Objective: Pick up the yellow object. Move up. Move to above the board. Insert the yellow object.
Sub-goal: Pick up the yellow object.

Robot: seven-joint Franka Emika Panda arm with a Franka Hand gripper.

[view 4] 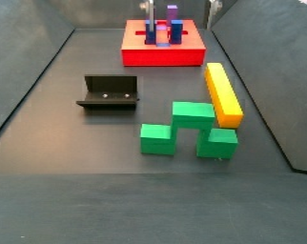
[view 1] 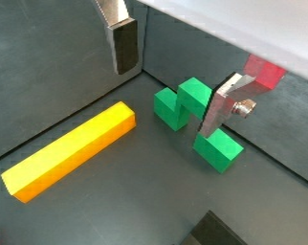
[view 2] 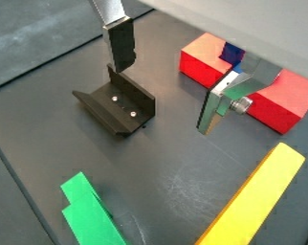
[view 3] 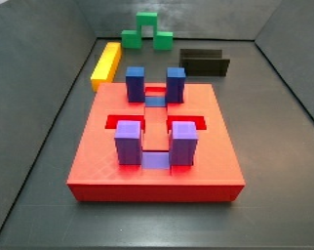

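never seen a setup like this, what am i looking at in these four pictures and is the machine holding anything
This is a robot arm with a two-finger gripper. Two cameras ride on its wrist and look down past the silver fingers; two more stand beside the dark floor. The gripper is open and holds nothing, hanging above the floor. Below it lie the yellow object, a long bar, and a green stepped block. A dark L-shaped fixture stands nearby. The board is a red slab with slots and blue and purple posts. In the side views the gripper is barely visible.
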